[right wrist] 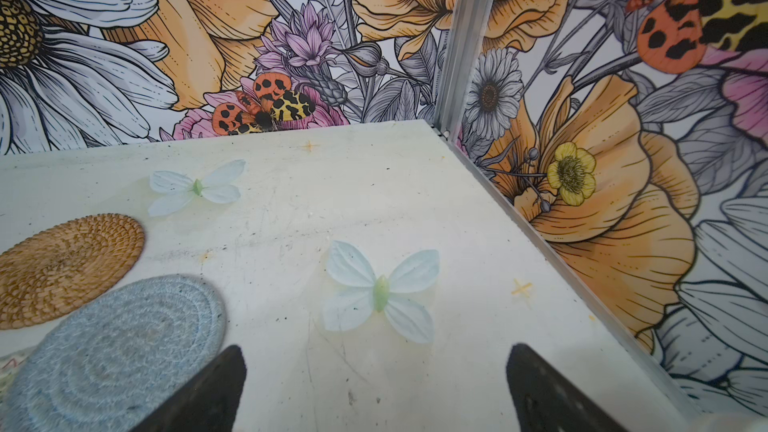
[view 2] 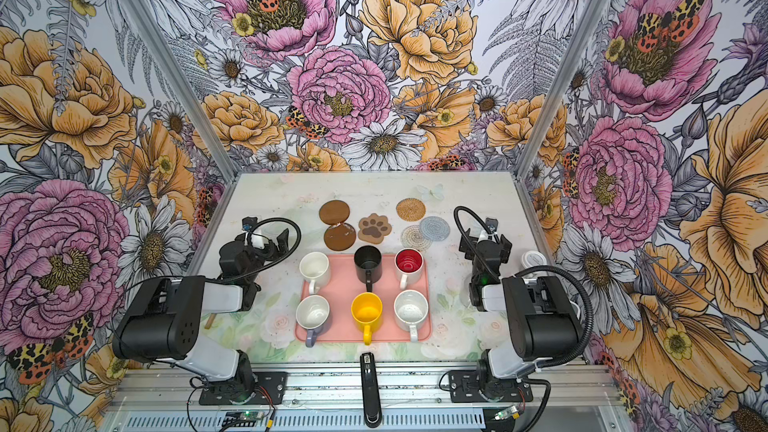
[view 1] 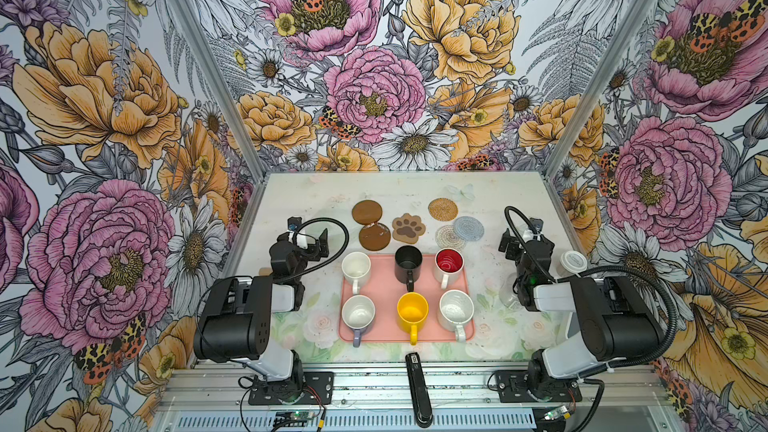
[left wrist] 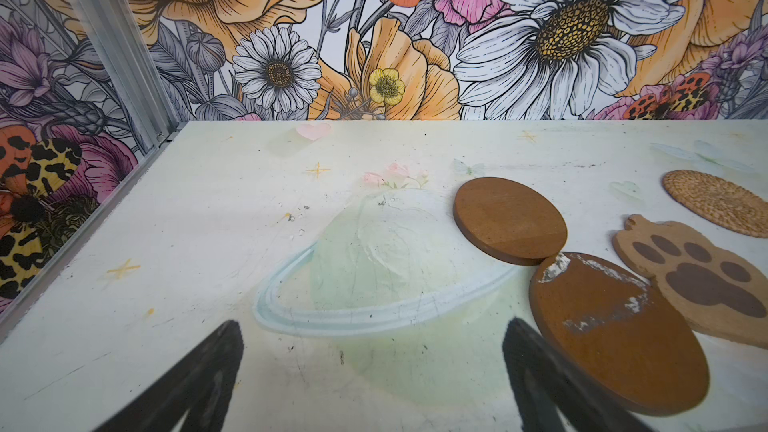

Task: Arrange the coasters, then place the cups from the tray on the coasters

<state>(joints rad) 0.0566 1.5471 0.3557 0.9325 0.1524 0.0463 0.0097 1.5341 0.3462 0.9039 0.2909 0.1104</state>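
Six handled mugs stand upright on a large salmon-pink rectangular tray (view 1: pixel 384 284) at the middle of the pale printed tabletop (view 1: pixel 291 197). None is on a coaster.

Nearest to us, we list:
- A slim black bar (view 1: pixel 417 388) lying across the front rail.
- Tray, near row, left to right: lavender mug with white inside (view 1: pixel 358 313), yellow mug (view 1: pixel 412 312), speckled white mug (view 1: pixel 456 310).
- Tray, far row: plain white mug (view 1: pixel 355 266), black mug (view 1: pixel 408 261), white mug with red inside (view 1: pixel 449 263).
- Right of the tray: a clear glass jar (view 1: pixel 508 295), partly hidden by the right arm, and beyond it a white lidded paper cup (view 1: pixel 572 261).
- Left gripper (left wrist: pixel 374 326): jaws spread wide, holding nothing, over bare tabletop just left of the brown discs.
- Right gripper (right wrist: pixel 376 349): jaws spread wide, empty, just right of the pale blue round.

Beyond the tray we count six coasters:
- A glossy brown disc with whitish scuffs (view 1: pixel 374 236).
- A tan paw-shaped mat (view 1: pixel 409 228) just beside it.
- A whitish woven round (view 1: pixel 450 237) touching a pale blue woven round (view 1: pixel 468 228).

Farthest:
- A second glossy brown disc (view 1: pixel 367 212), edge to edge with the scuffed one.
- A golden woven round (view 1: pixel 443 209).
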